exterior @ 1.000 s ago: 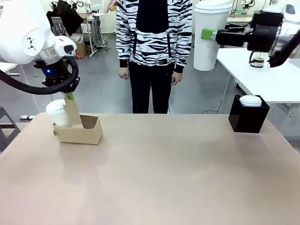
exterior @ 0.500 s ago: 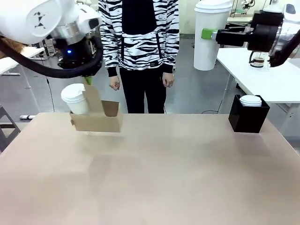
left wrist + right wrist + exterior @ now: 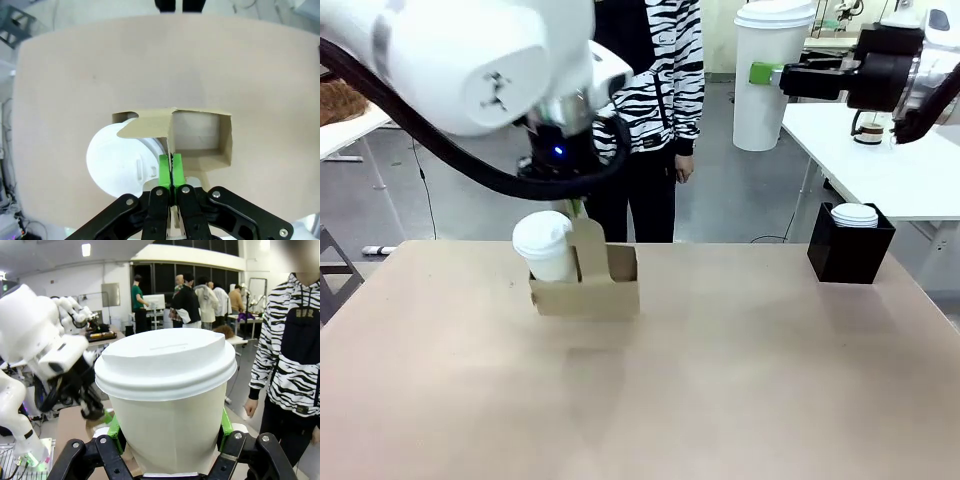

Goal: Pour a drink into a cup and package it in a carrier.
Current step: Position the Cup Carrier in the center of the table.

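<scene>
The left tool (image 3: pixel 171 170) clamps the handle tab (image 3: pixel 588 245) of the brown cardboard carrier (image 3: pixel 585 298), held off the worktop (image 3: pixel 770 380) with one white lidded paper cup (image 3: pixel 545 245) slotted in, while the right tool (image 3: pixel 169 437) clamps a second white lidded cup (image 3: pixel 165 365).

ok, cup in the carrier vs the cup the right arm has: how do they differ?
The carrier cup sits in a slot of the carrier, the left end effector pinching only the handle tab. The right-arm cup is clamped by its sides in the right end effector. The carrier cup is low over the table; the right-arm cup is held high. Both: white, lidded, upright.
</scene>
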